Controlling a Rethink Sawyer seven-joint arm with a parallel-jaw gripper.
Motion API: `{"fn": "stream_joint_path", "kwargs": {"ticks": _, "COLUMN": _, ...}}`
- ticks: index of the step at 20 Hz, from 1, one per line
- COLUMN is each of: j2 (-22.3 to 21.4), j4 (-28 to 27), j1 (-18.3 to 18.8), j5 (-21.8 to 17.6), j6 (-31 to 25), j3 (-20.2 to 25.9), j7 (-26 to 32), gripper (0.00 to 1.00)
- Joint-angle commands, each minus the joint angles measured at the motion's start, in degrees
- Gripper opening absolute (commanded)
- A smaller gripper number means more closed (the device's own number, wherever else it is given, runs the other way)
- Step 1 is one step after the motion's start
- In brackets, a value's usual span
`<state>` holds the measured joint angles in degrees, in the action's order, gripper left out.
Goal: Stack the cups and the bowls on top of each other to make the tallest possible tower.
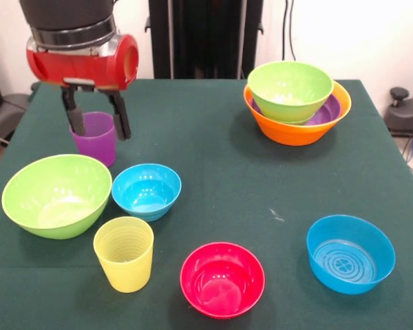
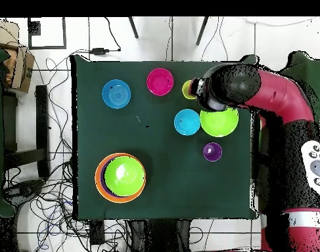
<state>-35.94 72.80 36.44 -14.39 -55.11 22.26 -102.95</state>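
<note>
In the front view the gripper (image 1: 96,122) hangs open high above the table, nearer the camera than the upright purple cup (image 1: 95,138), not visibly pinching. The cup stands just behind the loose lime green bowl (image 1: 56,194), well apart from the tower (image 1: 297,103) across the bench (image 1: 220,165). No writing is legible.

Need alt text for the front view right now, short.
The red and black arm's open gripper hovers high in front of a translucent purple plastic cup at far left. Far right, a lime green bowl sits nested in a purple-lined large orange bowl.
</note>
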Motion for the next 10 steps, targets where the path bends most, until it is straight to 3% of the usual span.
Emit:
{"fn": "stream_joint_path", "kwargs": {"ticks": 1, "j2": -2.1, "j4": 12.2, "j1": 2.4, "j5": -3.4, "j6": 6.4, "j3": 3.8, "j7": 11.3, "gripper": 1.00}}
{"fn": "stream_joint_path", "kwargs": {"ticks": 10, "j2": -0.8, "j4": 17.2, "j1": 5.7, "j5": -5.6, "j6": 13.2, "j3": 5.4, "j7": 10.9, "gripper": 1.00}}
